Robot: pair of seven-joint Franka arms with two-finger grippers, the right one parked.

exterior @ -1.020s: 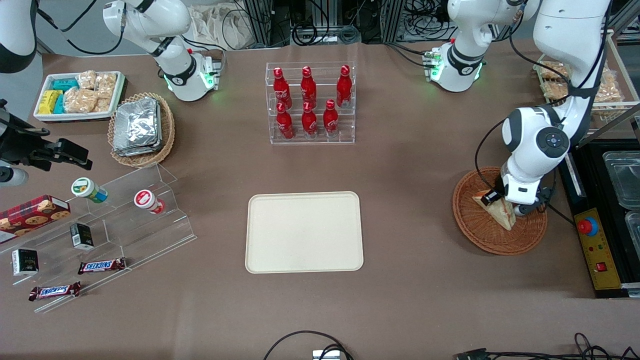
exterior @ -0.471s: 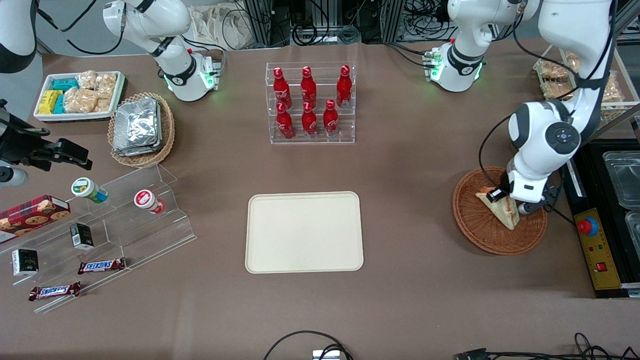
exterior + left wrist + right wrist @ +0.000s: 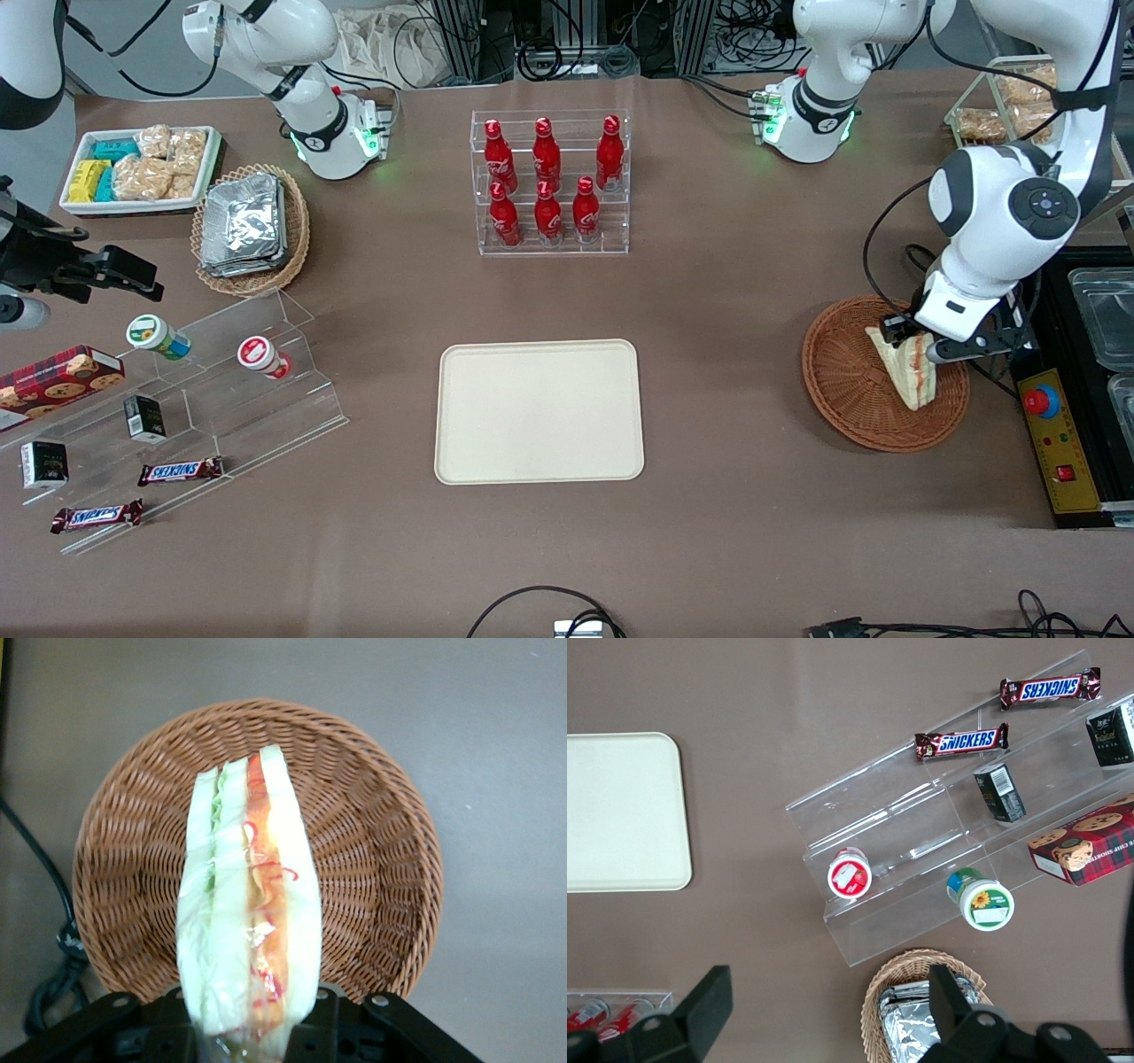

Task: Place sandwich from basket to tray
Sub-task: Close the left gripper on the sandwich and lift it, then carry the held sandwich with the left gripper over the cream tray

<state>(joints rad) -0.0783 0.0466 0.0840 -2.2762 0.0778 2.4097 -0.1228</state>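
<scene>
Wicker basket (image 3: 864,390): directly beneath my load.
Jaws (image 3: 914,340): clamped on the sandwich's (image 3: 250,912) wide end, wedge hanging point-down.
Tray (image 3: 539,411): sideways, toward the parked arm.

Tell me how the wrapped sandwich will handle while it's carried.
The hand pinches the sandwich above the basket. Soft bread probably squashes easily. Clear wrap looks slippery. Held by one end, it may sag.
</scene>
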